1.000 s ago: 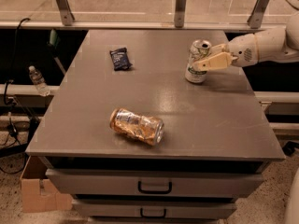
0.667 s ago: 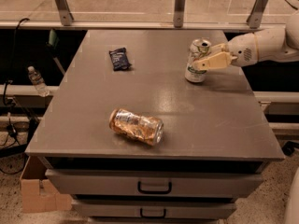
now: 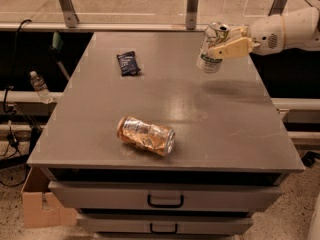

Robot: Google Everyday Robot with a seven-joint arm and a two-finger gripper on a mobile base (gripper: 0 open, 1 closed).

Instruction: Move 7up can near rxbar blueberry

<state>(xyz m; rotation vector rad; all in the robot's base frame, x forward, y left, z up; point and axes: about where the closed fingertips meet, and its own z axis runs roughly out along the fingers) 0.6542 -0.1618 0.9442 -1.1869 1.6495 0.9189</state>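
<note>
Since the earlier frames, the intact white-and-silver 7up can with green markings has been raised off the grey table top and is held tilted above the far right corner. It is clamped between the beige fingers of the two-finger gripper, which reaches in from the right. Grasp and lift are judged complete. Transport is outstanding: the flat navy-blue rxbar blueberry wrapper lies well apart, left of centre toward the back. The crushed orange-and-silver can lies near the front edge.
</note>
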